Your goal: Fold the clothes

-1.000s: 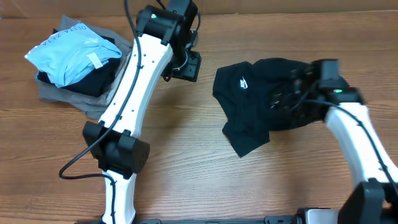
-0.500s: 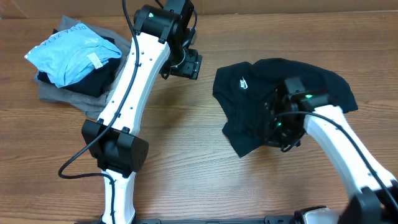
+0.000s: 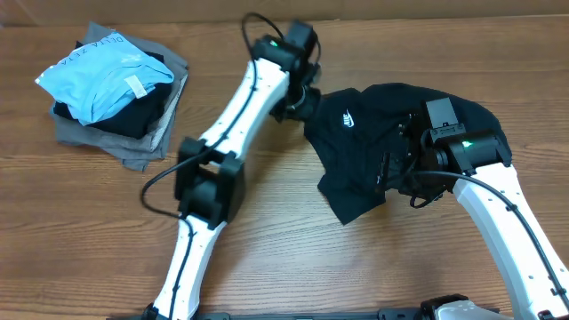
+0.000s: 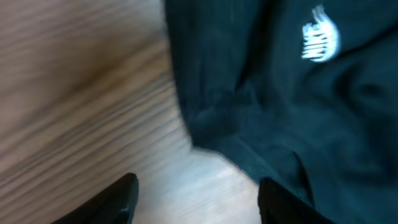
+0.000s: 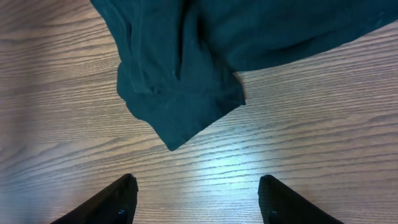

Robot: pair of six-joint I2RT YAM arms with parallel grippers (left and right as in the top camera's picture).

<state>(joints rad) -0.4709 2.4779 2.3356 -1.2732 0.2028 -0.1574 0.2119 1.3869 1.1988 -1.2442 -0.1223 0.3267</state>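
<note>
The black T-shirt (image 3: 373, 147) lies crumpled on the table right of centre, its white swoosh logo (image 3: 347, 118) facing up. My left gripper (image 3: 299, 103) is open at the shirt's left edge. The blurred left wrist view shows the fingers (image 4: 196, 200) over bare wood, with the shirt (image 4: 280, 112) and logo (image 4: 320, 40) just ahead. My right gripper (image 3: 402, 171) hovers just in front of the shirt. In the right wrist view it is open and empty (image 5: 198, 200) above wood, with a pointed corner of the shirt (image 5: 180, 93) beyond the fingertips.
A pile of clothes sits at the far left: a light blue garment with lettering (image 3: 102, 76) on top, a dark piece under it, and a grey garment (image 3: 116, 147) at the bottom. The wooden table (image 3: 267, 240) shows bare wood in front of the shirt.
My left arm has swung right, from the middle of the table to the shirt's left edge. My right gripper moved from over the shirt to just in front of it.
</note>
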